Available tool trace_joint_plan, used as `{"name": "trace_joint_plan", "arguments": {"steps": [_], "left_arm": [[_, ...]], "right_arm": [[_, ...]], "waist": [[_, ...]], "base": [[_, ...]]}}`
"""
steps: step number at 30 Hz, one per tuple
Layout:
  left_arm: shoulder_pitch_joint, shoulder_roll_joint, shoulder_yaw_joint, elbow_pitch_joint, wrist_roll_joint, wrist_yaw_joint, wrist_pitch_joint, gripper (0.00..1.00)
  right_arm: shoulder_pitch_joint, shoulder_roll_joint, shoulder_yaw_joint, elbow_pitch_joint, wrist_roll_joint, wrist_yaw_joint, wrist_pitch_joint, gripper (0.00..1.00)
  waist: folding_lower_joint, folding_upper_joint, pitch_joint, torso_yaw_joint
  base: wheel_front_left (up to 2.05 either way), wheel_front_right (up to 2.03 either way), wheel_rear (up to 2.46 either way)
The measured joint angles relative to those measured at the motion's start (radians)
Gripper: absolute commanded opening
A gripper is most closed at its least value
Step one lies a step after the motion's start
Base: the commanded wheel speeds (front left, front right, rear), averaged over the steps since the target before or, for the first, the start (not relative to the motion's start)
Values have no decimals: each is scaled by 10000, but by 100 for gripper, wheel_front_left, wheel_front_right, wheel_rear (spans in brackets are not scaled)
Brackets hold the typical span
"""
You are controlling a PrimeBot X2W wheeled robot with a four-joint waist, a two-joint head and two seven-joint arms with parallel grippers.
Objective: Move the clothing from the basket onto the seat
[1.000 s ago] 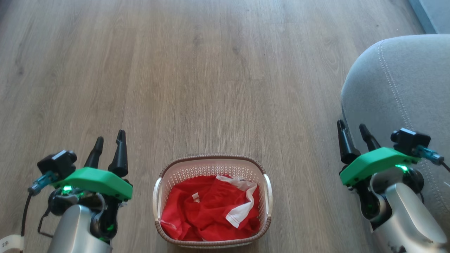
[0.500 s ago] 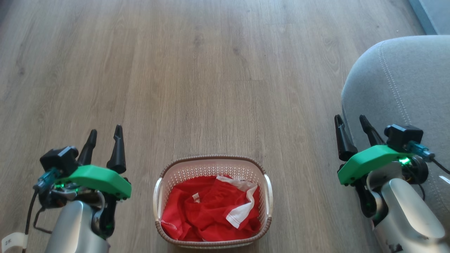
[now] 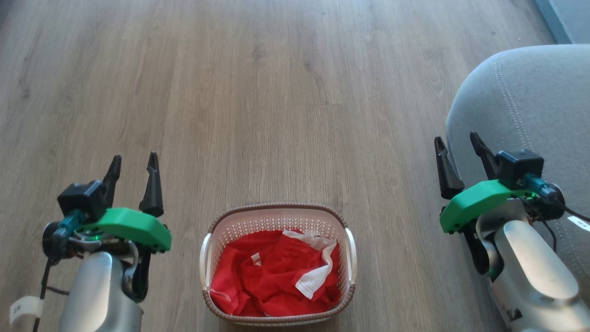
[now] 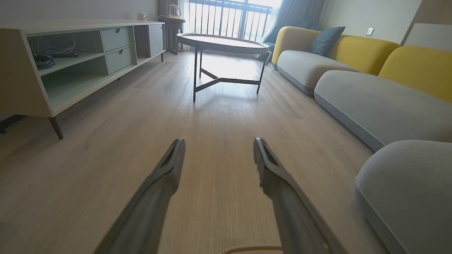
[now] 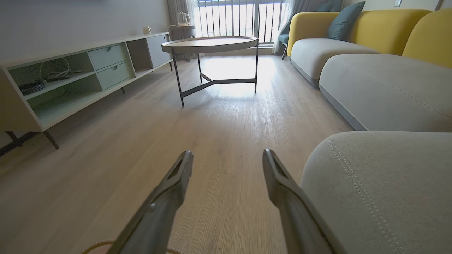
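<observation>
The left gripper (image 3: 133,158) hangs over the wooden floor (image 3: 276,92) with its two dark fingers apart and nothing between them. The right gripper (image 3: 456,138) is likewise spread and empty, its inner finger just beside the rounded left edge of the seat (image 3: 530,101). Between the two arms, nearer the robot, the basket (image 3: 276,207) stands on the floor, well apart from either gripper. The clothing (image 3: 267,276) lies crumpled inside it, filling it from wall to wall. A white trim band runs toward the basket's right wall.

The red fabric looks thin, light and limp, so it should sag and trail when lifted and may drag the light basket along if a fold snags on the rim. A raised fold near the middle of the heap, or the bunched white band toward the right wall, seems the best place to pinch. A deep bite would stop the slick cloth from slipping free.

Compared with a second ago, both grippers sit higher in the head view, reaching farther forward. Their finger gaps are about the same. The basket and its clothing have not shifted.
</observation>
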Motion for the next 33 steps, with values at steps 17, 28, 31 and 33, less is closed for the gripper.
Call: {"name": "trace_joint_plan", "arguments": {"steps": [17,28,31,33], "left_arm": [[-31,-138,345,199,291,0,-117,100],[-31,-146,-33,299,-58,-69,-117,100],[-50,-142,-242,324,-362,-69,-117,100],[-168,-107,-291,341,-424,-69,-117,100]], "right_arm": [[-36,50,-516,320,-382,0,-88,100],[-43,56,-669,-77,-522,0,-90,100],[-162,90,-740,-136,-639,0,-90,100],[-353,105,-788,-301,-708,0,-94,100]], "waist": [[0,0,34,-50],[0,0,215,-66],[0,0,493,-84],[0,0,745,-99]], "base": [[0,0,0],[0,0,0],[0,0,0],[0,0,0]]}}
